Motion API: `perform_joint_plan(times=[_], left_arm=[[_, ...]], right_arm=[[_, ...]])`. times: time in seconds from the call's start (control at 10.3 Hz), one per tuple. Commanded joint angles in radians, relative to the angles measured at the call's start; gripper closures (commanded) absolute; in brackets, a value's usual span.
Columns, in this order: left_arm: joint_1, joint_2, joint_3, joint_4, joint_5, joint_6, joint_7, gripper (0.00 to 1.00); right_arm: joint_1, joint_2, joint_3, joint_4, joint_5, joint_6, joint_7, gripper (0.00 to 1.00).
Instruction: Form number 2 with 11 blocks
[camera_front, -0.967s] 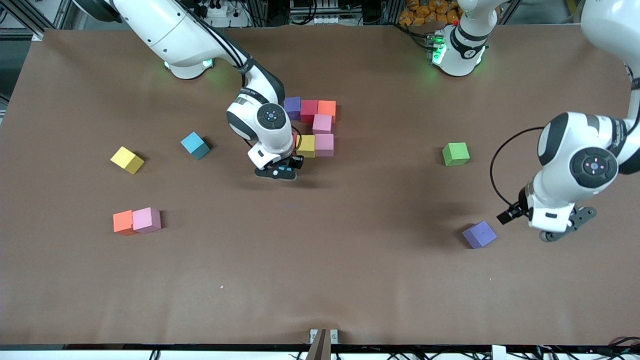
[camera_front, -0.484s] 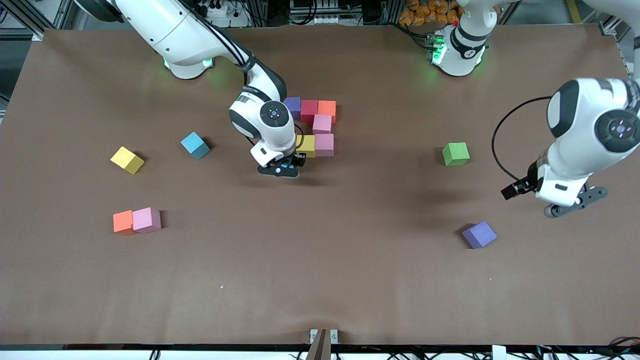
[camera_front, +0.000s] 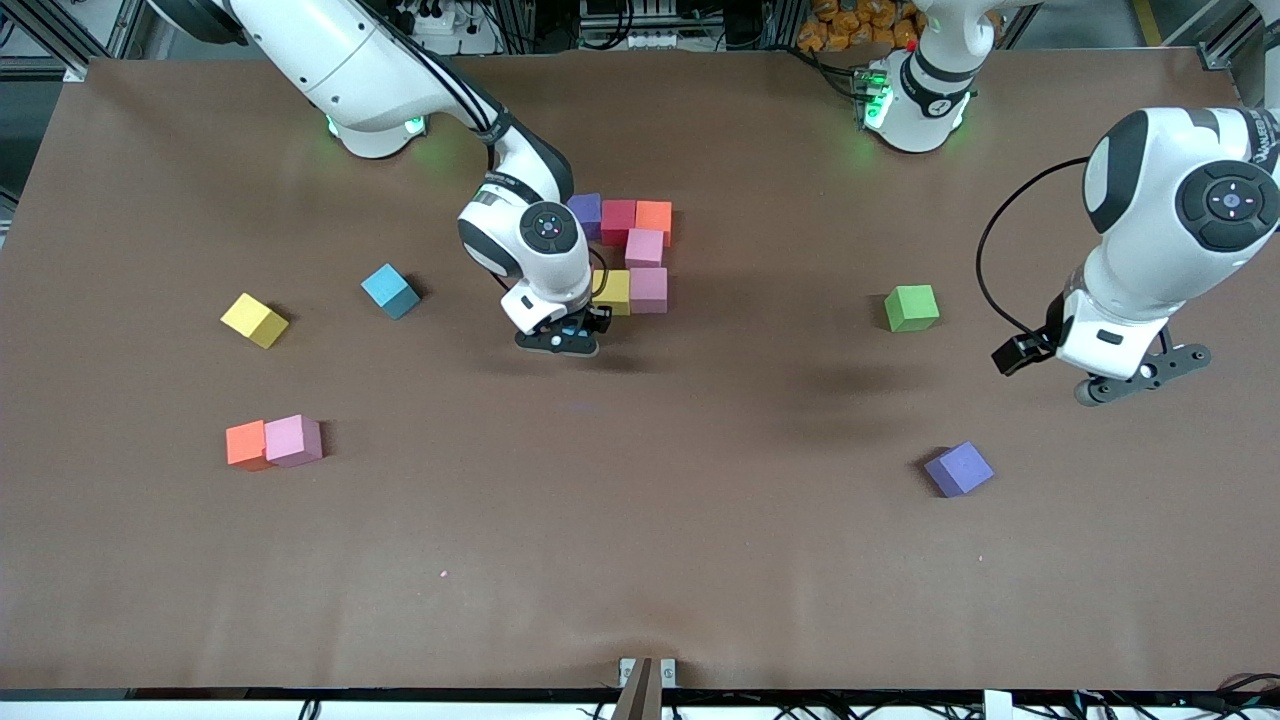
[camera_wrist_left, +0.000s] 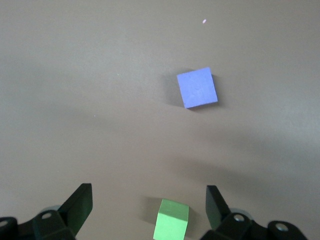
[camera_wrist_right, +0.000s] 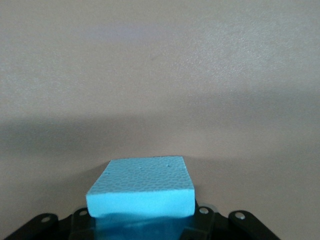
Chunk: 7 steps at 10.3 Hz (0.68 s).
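Observation:
Six blocks stand joined mid-table: purple (camera_front: 585, 215), red (camera_front: 618, 220), orange (camera_front: 654, 217), a pink one (camera_front: 644, 247), a second pink one (camera_front: 648, 289) and yellow (camera_front: 612, 291). My right gripper (camera_front: 560, 338) is low beside that yellow block and shut on a light blue block (camera_wrist_right: 141, 187). My left gripper (camera_front: 1140, 375) hangs open and empty at the left arm's end of the table. Its wrist view shows a green block (camera_wrist_left: 171, 220) and a loose purple block (camera_wrist_left: 197, 87) below the left gripper (camera_wrist_left: 148, 207).
Loose blocks lie toward the right arm's end: blue (camera_front: 389, 290), yellow (camera_front: 253, 320), and orange (camera_front: 245, 443) touching pink (camera_front: 294, 440). The green block (camera_front: 911, 307) and the purple block (camera_front: 958, 468) lie toward the left arm's end.
My left arm has lifted and drawn back from beside the loose purple block toward its own base. My right gripper has stayed beside the joined blocks with the blue block.

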<state>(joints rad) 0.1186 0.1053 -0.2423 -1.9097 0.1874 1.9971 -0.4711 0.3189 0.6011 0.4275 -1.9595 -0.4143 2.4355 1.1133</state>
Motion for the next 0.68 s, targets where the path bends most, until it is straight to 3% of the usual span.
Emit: perform_joint_plan(times=[0.0,0.29,0.48,0.58], left_arm=[[-0.005,-0.045,0.008,0.023,-0.034,-0.087,0.109,0.00],[0.009,-0.036,0.015,0.081,-0.097,-0.161,0.288,0.00],[0.029,0.047,0.015,0.147,-0.112,-0.147,0.311,0.00],[0.023,0.124,0.015,0.215,-0.111,-0.147,0.310,0.00]], right_arm=[[0.000,0.011,0.002,-0.024,-0.001,-0.007,-0.003,0.79],[-0.003,0.011,0.004,-0.024,-0.001,-0.007,-0.015,0.79],[-0.003,0.012,0.004,-0.024,0.000,-0.007,-0.015,0.78],[-0.003,0.012,0.004,-0.024,0.000,-0.007,-0.010,0.59]])
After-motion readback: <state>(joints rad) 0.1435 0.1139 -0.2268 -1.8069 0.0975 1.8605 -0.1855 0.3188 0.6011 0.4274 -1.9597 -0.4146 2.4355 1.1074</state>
